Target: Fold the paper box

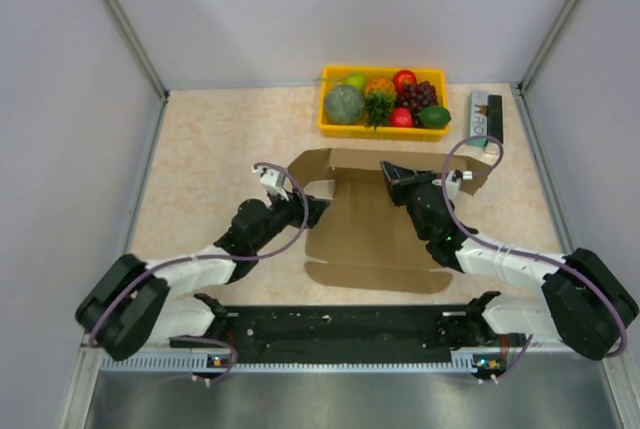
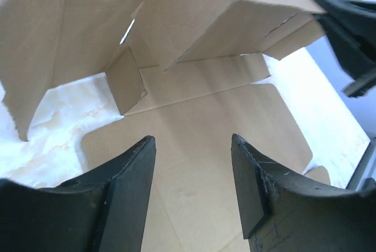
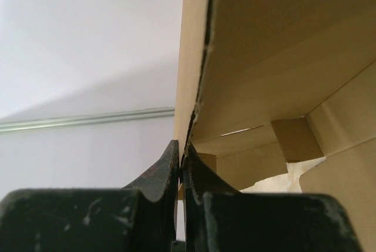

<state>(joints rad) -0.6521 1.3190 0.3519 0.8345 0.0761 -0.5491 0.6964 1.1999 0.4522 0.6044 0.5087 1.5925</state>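
The paper box (image 1: 370,229) is a brown die-cut cardboard sheet lying in the middle of the table, its far flaps raised. My left gripper (image 1: 318,211) is open at the sheet's left edge; in the left wrist view its gripper (image 2: 192,146) hovers over the flat panel (image 2: 194,146) with nothing between the fingers. My right gripper (image 1: 392,174) is shut on the edge of a raised cardboard flap (image 3: 194,40); in the right wrist view the fingertips (image 3: 171,158) pinch its thin edge. The right gripper also shows in the left wrist view (image 2: 346,34).
A yellow tray (image 1: 330,129) of fruit stands at the far edge of the table. A small printed carton (image 1: 485,116) lies to its right. Grey walls enclose the table on the left, the right and the back.
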